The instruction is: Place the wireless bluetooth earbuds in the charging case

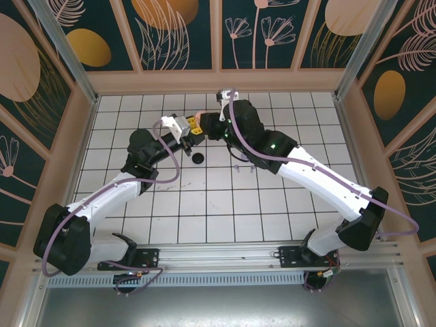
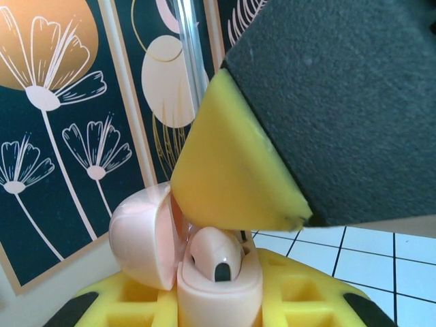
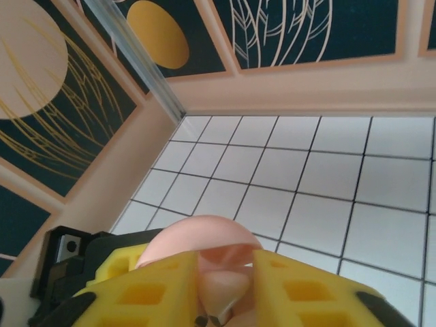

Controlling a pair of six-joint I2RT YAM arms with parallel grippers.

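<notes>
My left gripper is shut on the pinkish charging case, held upright above the table with its lid swung open to the left. A pinkish-tan earbud sits in the case's well. My right gripper hangs over the case from above, its yellow fingers a little apart on either side of that earbud. One right finger fills the space just above the case. In the top view both grippers meet at the case.
A small black round item lies on the white grid table below the grippers. Tiny lavender earbuds lie just right of it. The back wall runs close behind the case.
</notes>
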